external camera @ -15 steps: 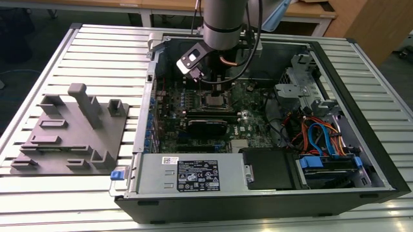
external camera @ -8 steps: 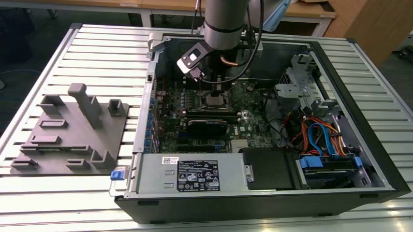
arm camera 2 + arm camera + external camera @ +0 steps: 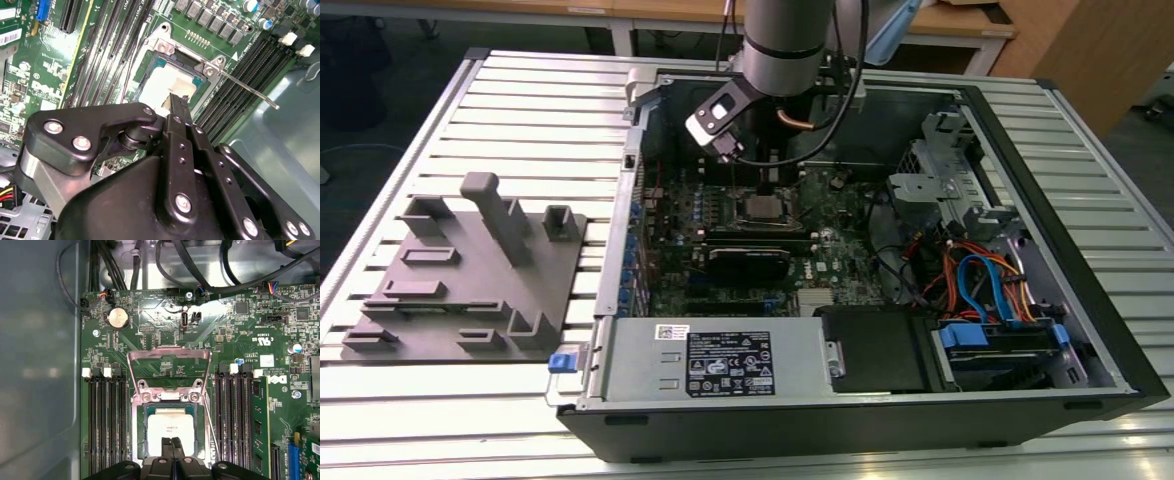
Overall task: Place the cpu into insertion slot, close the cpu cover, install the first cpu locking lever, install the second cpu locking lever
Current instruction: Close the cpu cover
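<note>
A: Where's the small flat square silver-grey-topped cpu (image 3: 170, 422)?
B: Lying flat in the square black silver-rimmed insertion slot (image 3: 141, 415) on the green motherboard (image 3: 240, 340).
A: Cover?
B: The thin square silver metal cpu cover (image 3: 168, 351) is swung open off the slot, and the board shows through its window. The thin silver wire locking lever (image 3: 211, 427) is unlatched beside the slot.
A: Pincer?
B: The black two-finger gripper (image 3: 172, 441) has its fingers together with nothing between them. Its tips are over the cpu's side away from the cover hinge. Contact: can't tell.
A: Around it?
B: Long black memory slots (image 3: 105, 425) flank the slot on both sides. In the exterior view the board sits in an open black computer case (image 3: 854, 420) on a slatted metal table (image 3: 520, 100). A grey moulded fixture (image 3: 467, 270) lies at the exterior view's left of the case.
</note>
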